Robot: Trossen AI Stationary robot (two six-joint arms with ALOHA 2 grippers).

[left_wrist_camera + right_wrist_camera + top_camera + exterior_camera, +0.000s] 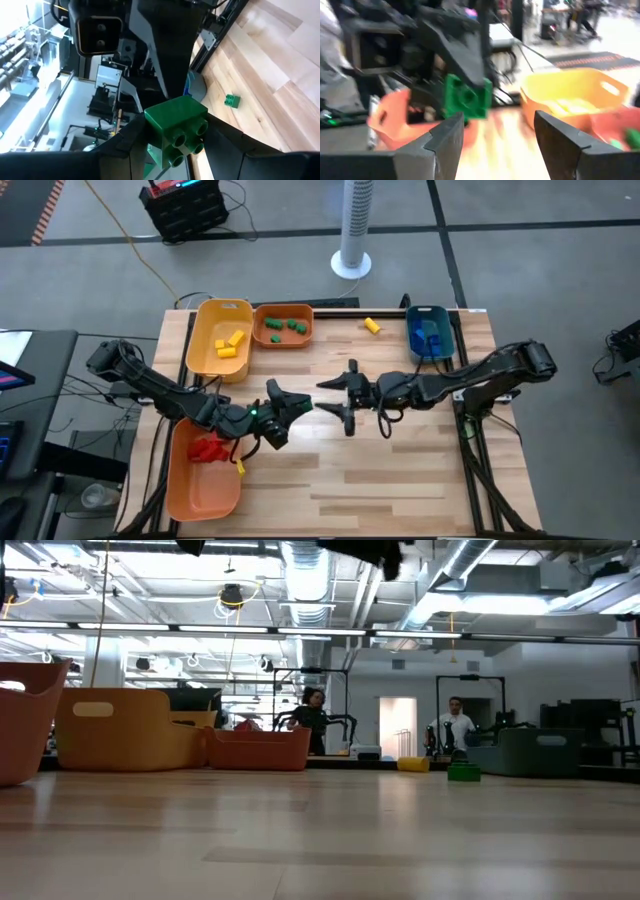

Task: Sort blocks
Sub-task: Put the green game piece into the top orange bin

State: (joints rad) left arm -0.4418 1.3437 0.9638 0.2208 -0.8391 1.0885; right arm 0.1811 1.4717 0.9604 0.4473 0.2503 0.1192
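My left end effector (172,145) pinched a green block (177,130) above mid-table (400,470), probably a handover between arms. My right end effector (492,132) stood spread just beside it, gripping nothing.

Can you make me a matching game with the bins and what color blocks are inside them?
Things:
1. yellow bin
2. small orange bin
3. teal bin
4. big orange bin

Block colors:
A. green
B. red
C. yellow
D. blue

Pairs: 1-C, 2-A, 3-D, 4-B
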